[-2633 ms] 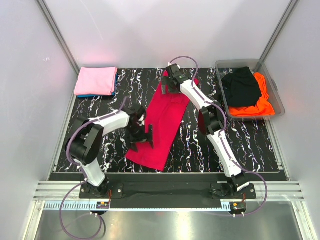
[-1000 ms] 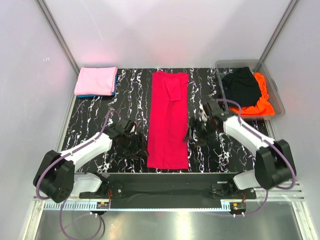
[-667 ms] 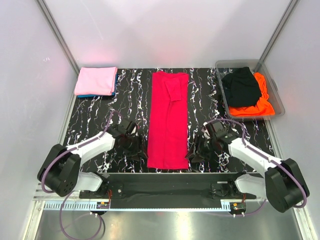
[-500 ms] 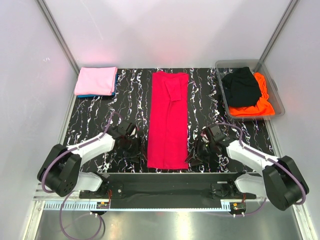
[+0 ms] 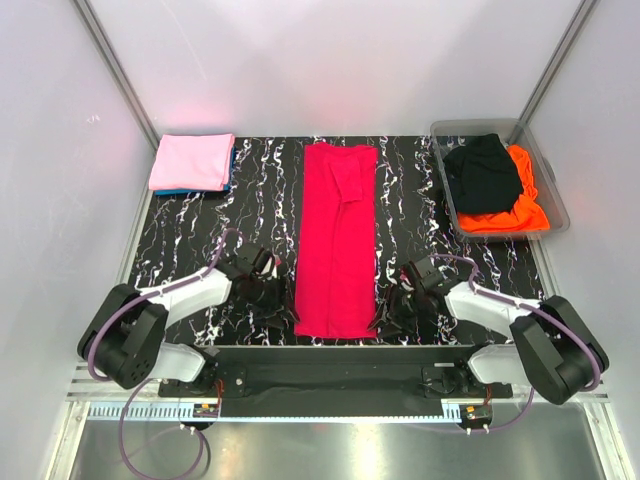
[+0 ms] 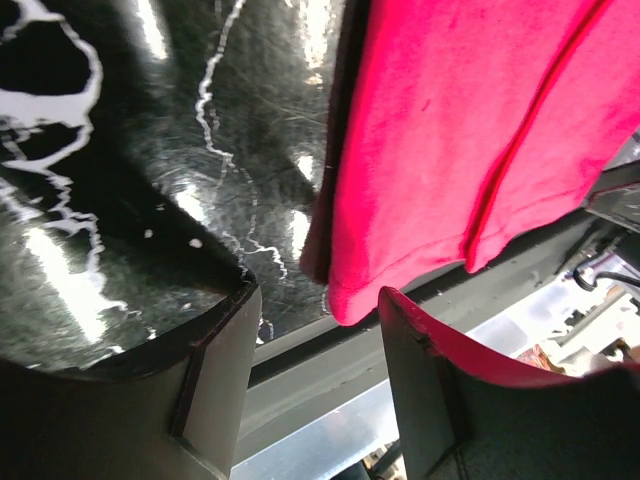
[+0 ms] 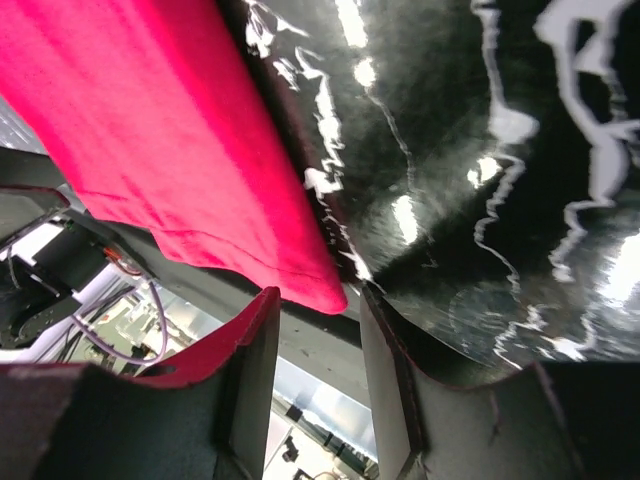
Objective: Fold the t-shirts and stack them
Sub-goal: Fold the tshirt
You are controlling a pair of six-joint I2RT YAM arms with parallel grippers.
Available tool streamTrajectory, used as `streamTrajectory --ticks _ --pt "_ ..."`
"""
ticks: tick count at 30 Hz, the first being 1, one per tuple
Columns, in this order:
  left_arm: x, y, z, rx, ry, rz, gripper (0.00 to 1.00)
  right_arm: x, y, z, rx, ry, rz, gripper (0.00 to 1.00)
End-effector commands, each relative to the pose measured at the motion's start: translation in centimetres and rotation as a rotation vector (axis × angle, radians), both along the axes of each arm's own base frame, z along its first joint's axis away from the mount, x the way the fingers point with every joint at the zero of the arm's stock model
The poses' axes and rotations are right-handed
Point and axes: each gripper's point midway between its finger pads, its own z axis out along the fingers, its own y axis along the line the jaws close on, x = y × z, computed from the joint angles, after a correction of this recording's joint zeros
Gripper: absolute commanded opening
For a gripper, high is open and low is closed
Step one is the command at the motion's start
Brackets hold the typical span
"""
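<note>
The crimson-red t-shirt [image 5: 337, 240] lies flat as a long narrow strip down the middle of the black marbled table [image 5: 190, 235]. My left gripper [image 5: 279, 309] sits low at its near left corner. In the left wrist view the left gripper [image 6: 315, 293] is open, with the cloth's corner [image 6: 350, 300] just at the fingertips and not clamped. My right gripper [image 5: 390, 314] sits at the near right corner. In the right wrist view the right gripper [image 7: 318, 294] is open too, and the red corner [image 7: 325, 290] reaches the mouth between its tips.
A folded light pink tee [image 5: 192, 161] rests on a blue one [image 5: 182, 191] at the back left. A clear plastic bin [image 5: 553, 190] at the back right holds a black tee [image 5: 483, 172] and an orange tee [image 5: 520, 208]. The table's front edge runs just beyond both grippers.
The red shirt went from slanted to straight. Both grippers then came toward me to its near corners, and their jaws narrowed.
</note>
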Motion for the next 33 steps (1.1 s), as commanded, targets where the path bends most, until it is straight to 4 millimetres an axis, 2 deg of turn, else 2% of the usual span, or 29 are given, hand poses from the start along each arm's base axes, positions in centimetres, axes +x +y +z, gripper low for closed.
streamTrajectory --ticks 1,9,13,21,33 --pt "-0.4 -0.2 -0.8 -0.012 0.017 -0.004 0.58 0.7 0.4 -0.5 -0.002 -0.031 -0.008 0.46" --pt "-1.4 -0.4 -1.5 -0.006 0.046 -0.019 0.60 0.7 0.9 -1.4 -0.007 -0.012 0.007 0.46" --pt "-1.6 -0.4 -1.8 0.003 0.048 -0.017 0.55 0.6 1.0 -1.3 -0.002 -0.009 0.005 0.45" --pt "-2.3 0.1 -2.4 0.013 0.057 -0.011 0.52 -0.4 0.4 -1.2 -0.001 0.003 -0.035 0.43" --pt "-2.6 0.0 -2.6 0.003 0.065 -0.017 0.29 -0.7 0.1 -1.0 -0.006 0.009 -0.045 0.26"
